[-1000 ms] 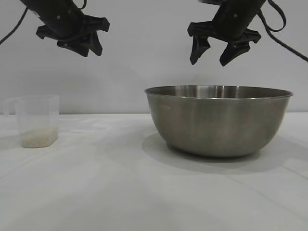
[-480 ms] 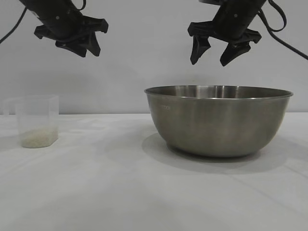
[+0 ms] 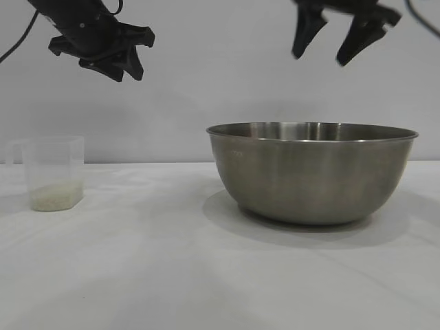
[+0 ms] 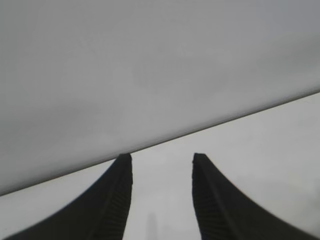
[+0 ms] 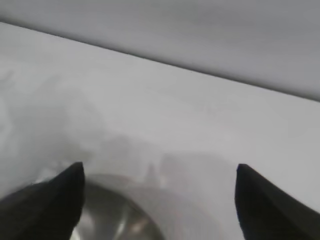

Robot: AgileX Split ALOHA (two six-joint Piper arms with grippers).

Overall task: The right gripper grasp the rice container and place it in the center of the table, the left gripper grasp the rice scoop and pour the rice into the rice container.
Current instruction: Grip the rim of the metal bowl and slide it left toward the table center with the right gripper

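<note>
High at the upper left of the exterior view, the left gripper [image 3: 122,60], a black claw with pointed fingers, hangs in the air with its fingers a modest way apart, empty and touching nothing; its wrist view shows the two ribbed black fingers [image 4: 116,200] with bare white table between them. Well below it, near the left edge of the flat white table [image 3: 172,275], stands the rice scoop [image 3: 53,172], a small translucent plastic measuring cup with a side handle, upright, with the rice [image 3: 55,198], a shallow layer of off-white grains, lying in its bottom. To the right of centre sits the rice container [image 3: 313,172], a large round brushed-steel bowl with a thin rolled rim, resting upright on the table and well apart from the cup. Above the bowl, at the top edge of the view, the right gripper [image 3: 328,49], a matching black claw, is spread wide, released and carrying nothing; in its wrist view a curve of the steel bowl [image 5: 115,215] shows just beside one fingertip.

Compared with a second ago, the right claw has climbed and drifted right, so it now stands farther above the rim and partly out of view. The left claw, cup and bowl are where they were.
</note>
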